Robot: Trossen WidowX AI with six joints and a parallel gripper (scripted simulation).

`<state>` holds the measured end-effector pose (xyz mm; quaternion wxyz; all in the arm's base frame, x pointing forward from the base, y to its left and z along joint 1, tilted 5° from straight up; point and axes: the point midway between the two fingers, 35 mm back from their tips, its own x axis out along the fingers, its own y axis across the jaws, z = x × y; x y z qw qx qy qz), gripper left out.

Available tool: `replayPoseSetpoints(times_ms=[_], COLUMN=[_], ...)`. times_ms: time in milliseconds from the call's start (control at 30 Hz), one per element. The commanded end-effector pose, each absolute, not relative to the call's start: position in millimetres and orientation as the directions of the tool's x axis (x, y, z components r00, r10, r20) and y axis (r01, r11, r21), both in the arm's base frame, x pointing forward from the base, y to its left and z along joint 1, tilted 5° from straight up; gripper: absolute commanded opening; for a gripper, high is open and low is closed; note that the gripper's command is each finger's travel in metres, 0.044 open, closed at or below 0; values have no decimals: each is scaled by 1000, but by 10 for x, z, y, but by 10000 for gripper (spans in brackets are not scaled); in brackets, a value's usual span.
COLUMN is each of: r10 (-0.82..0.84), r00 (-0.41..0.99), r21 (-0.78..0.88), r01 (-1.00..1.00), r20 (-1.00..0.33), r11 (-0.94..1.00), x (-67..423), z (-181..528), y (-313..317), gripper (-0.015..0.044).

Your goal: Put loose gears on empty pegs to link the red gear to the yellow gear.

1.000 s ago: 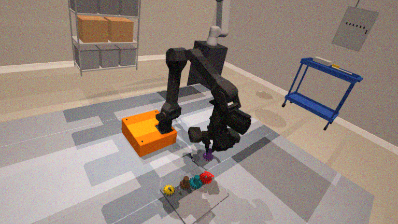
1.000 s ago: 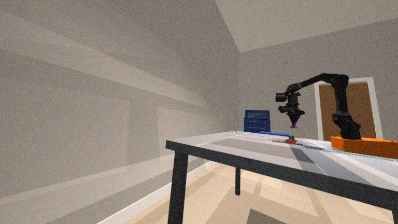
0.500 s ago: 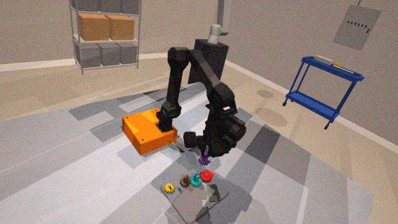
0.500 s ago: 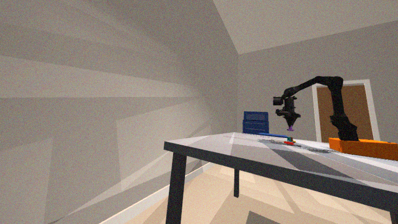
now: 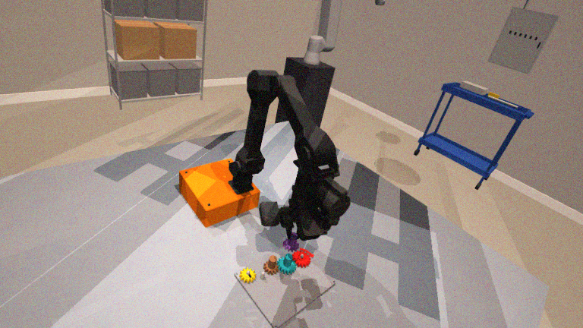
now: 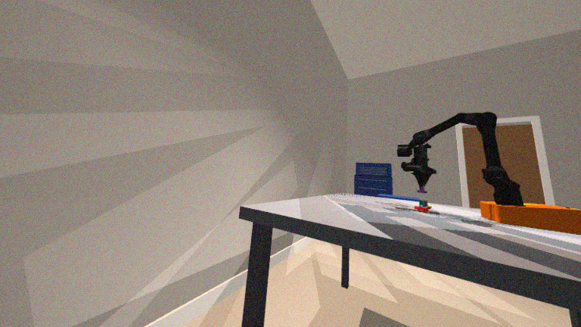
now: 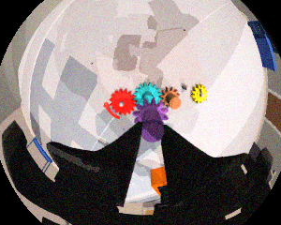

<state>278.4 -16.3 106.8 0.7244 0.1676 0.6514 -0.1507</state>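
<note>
My gripper (image 7: 152, 127) (image 6: 421, 186) is shut on the handle of a purple gear (image 5: 291, 242) (image 6: 421, 191) (image 7: 151, 112), held in the air above the board's near-arm edge. The red gear (image 5: 301, 259) (image 7: 123, 101) sits on the grey board (image 5: 275, 303). The teal gear (image 5: 287, 263) (image 7: 147, 94) is beside it, teeth close to the red ones. The brown gear (image 5: 270, 265) (image 7: 170, 97) is beside the teal one. The yellow gear (image 5: 247, 276) (image 7: 199, 94) sits at the board's corner. An empty peg (image 5: 263, 275) (image 7: 184, 87) stands between brown and yellow. The purple gear partly overlaps the teal one in the wrist view.
The orange base block (image 5: 219, 191) (image 6: 531, 216) (image 7: 158, 177) carries the arm. A red arrow (image 7: 111, 111) lies beside the red gear. The teal and brown gears have upright handles that rise above the board. A blue cart (image 5: 473, 135) stands away from the table.
</note>
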Motion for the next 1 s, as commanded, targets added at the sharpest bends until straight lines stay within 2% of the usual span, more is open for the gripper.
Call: replayPoseSetpoints(times_ms=[0, 967], r10=[6, 3], r00=[99, 103], r21=[48, 46], r01=[430, 411], r20=[-995, -995], r11=[902, 910], x=[2801, 2830], z=[1017, 814], y=[-232, -829], gripper=[0, 0])
